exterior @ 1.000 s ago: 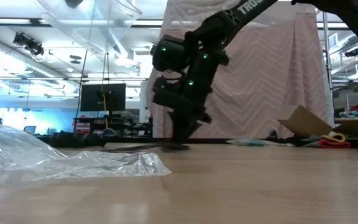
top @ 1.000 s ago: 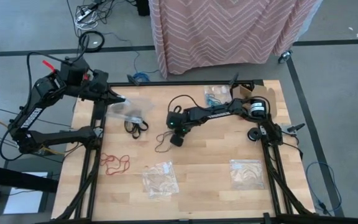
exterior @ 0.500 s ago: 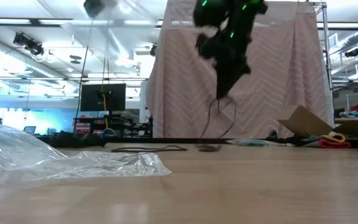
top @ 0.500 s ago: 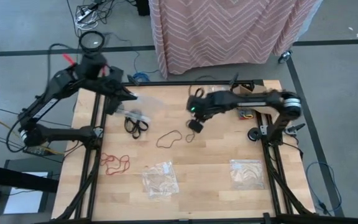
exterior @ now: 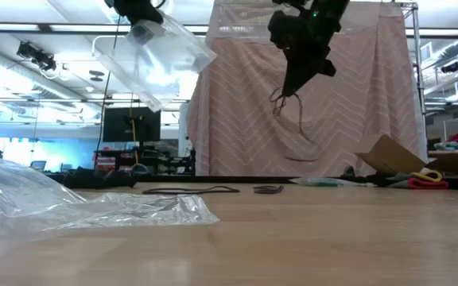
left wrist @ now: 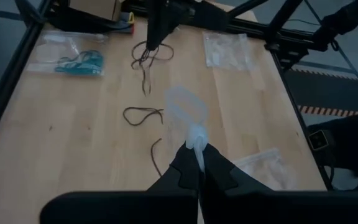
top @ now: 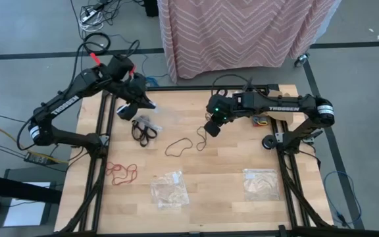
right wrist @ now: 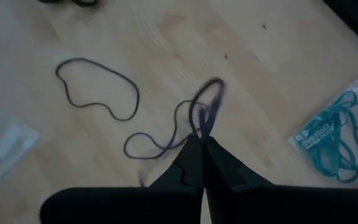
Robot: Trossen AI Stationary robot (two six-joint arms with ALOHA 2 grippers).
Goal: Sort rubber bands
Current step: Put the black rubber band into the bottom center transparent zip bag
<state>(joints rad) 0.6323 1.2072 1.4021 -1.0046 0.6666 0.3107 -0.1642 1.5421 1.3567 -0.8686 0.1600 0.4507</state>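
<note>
Rubber bands lie in colour groups on the wooden table (top: 229, 171): a red cluster (top: 122, 172) near the left front, a black cluster (top: 143, 131) farther back, and one dark brown loop (top: 179, 146) flat near the middle. Teal bands (left wrist: 79, 61) sit inside a clear bag at the back edge. The right gripper (top: 211, 128) hangs above the table, its fingers pinched shut on a few dark brown bands (exterior: 291, 111) that dangle in the air. The left gripper (left wrist: 197, 163) is raised over the back left corner, clamped on a clear plastic bag (exterior: 156, 57), apparently by its rim. Two more clear bags (top: 168, 189) rest along the front.
</note>
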